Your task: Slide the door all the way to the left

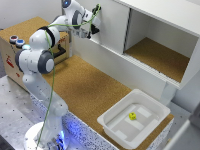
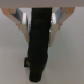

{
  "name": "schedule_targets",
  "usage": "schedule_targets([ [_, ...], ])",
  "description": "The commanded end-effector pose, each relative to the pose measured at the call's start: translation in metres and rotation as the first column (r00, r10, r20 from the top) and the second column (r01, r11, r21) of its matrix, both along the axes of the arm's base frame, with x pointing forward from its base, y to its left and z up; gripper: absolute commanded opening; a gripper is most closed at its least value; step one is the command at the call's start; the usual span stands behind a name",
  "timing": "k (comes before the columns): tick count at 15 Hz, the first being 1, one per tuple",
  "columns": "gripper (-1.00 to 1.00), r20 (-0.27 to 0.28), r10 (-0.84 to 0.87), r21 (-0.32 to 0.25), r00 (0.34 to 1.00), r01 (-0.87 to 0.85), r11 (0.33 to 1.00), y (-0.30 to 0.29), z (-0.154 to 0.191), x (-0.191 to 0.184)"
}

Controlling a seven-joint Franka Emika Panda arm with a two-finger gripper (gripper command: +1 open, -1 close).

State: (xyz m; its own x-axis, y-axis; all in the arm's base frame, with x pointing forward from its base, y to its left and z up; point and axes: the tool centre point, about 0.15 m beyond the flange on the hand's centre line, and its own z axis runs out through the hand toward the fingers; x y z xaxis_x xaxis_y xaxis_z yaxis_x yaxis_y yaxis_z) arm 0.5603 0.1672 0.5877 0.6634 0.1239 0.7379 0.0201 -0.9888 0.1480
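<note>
Black handle (image 2: 39, 50) fills the wrist view, sitting between the two fingers (image 2: 21, 20) — they bracket it, though whether they pinch it I cannot tell. Behind it the door (image 1: 107, 22) looks rigid, light, smooth-running — the handle is the only purchase.

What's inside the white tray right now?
The white tray holds one small yellow object near its middle in the exterior view; the rest of its floor looks bare. Its shape is too small to identify. Nothing covers the tray.
</note>
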Motion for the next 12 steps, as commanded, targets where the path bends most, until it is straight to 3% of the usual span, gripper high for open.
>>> schedule_targets([
  [1,1.0,0.083,-0.084,-0.005,0.993,0.084,0.996,0.026,0.009,-0.041],
  [7,1.0,0.029,-0.155,0.012,0.988,0.154,0.988,0.003,0.003,-0.076],
  [12,1.0,-0.013,-0.227,-0.036,0.974,0.227,0.973,-0.023,-0.019,-0.093],
])
